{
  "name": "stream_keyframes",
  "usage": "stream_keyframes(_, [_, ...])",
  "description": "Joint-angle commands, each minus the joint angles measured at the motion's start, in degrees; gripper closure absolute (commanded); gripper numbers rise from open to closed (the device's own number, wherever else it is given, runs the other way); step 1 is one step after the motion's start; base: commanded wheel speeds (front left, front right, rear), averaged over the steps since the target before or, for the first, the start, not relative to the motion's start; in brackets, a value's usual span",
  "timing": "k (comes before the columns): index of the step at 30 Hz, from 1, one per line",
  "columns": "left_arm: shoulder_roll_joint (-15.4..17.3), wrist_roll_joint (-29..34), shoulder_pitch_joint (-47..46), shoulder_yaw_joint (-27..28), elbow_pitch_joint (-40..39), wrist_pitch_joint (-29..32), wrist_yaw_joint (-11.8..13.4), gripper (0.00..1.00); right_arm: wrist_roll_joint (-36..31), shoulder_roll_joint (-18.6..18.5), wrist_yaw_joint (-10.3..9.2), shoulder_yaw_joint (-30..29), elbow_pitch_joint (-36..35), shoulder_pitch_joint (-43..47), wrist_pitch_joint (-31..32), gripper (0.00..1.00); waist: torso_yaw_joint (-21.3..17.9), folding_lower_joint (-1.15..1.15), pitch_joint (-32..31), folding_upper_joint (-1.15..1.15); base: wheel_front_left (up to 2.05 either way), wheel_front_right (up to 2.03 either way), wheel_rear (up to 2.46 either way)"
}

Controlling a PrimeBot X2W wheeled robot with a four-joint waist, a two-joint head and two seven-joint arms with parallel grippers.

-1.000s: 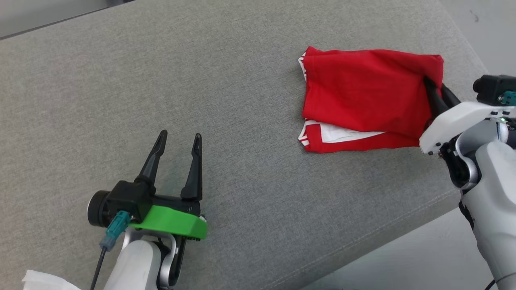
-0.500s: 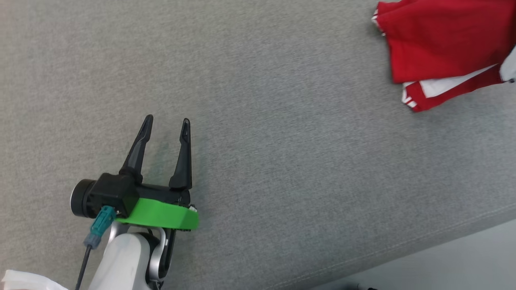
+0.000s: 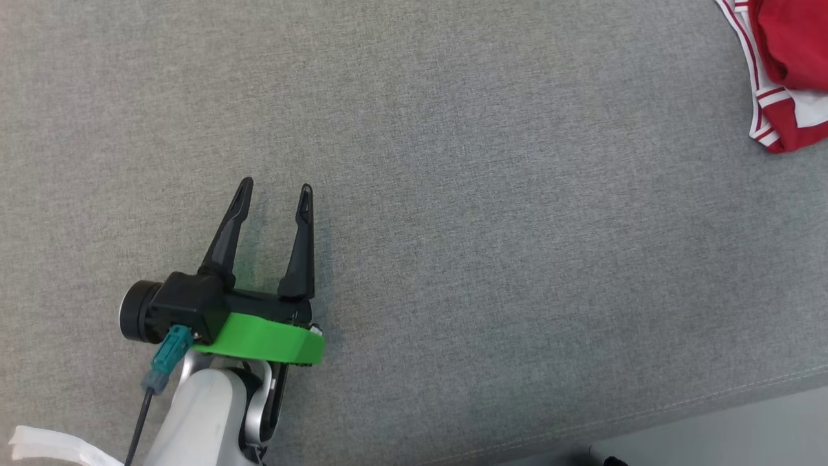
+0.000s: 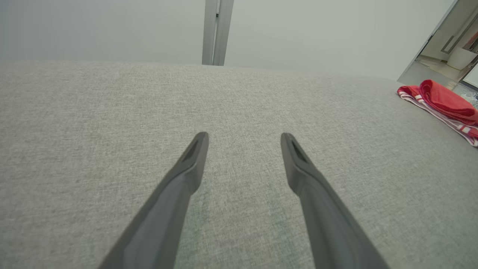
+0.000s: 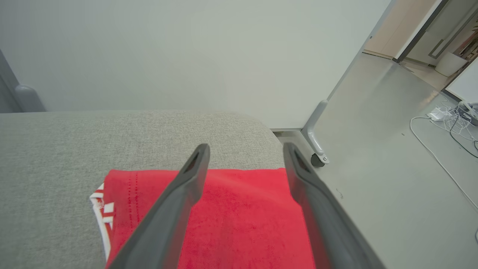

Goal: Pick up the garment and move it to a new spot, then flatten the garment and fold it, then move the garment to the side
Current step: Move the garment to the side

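**While the left gripper [image 3: 276,188] and the right gripper [image 5: 246,147] both stand spread, a folded red cloth garment with white striped trim [image 3: 792,58] lies at the right end of a grey woven fabric cushion [image 3: 517,194]**

From the head camera, the left gripper sits at the lower left. Its two long dark fingers are apart and hold nothing, over bare cushion well away from the garment. A bright green plastic collar [image 3: 265,340] rings its wrist, with a teal cable connector [image 3: 169,356] plugged in beside it. The garment is cut off by the top right corner, red cloth lying over a red-and-white striped edge.

From the left wrist camera, the garment [image 4: 444,101] lies far to the right, near the cushion's edge.

From the right wrist camera, the right gripper's fingers are apart above the garment [image 5: 231,220], which lies flat near the cushion's rounded end. The fingertips do not touch the cloth. Beyond the cushion are a pale wall, a grey floor and a metal caster foot [image 5: 317,158]
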Motion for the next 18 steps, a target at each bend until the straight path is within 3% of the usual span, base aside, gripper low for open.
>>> stream_keyframes(1, [0.2,-0.3,-1.1,0.1,0.3,-0.4,0.1,0.00,0.0,0.4,-0.11,0.5,-0.2,-0.5,-0.5,0.00,-0.5,-0.01,-0.8,0.00,0.00,0.00,0.00])
stream_keyframes(10, [-0.1,-1.7,-3.1,1.8,3.8,-1.2,0.3,0.00,1.8,5.8,-0.11,7.9,-5.5,1.8,-0.9,0.00,-1.0,-0.01,-5.3,0.00,0.00,0.00,0.00])
stream_keyframes(18, [-1.5,-3.1,-4.3,3.9,9.3,-2.2,0.6,0.00,5.7,9.8,-0.11,12.2,-12.8,8.4,-0.9,0.00,1.3,-0.01,-12.6,0.00,0.00,0.00,0.00])
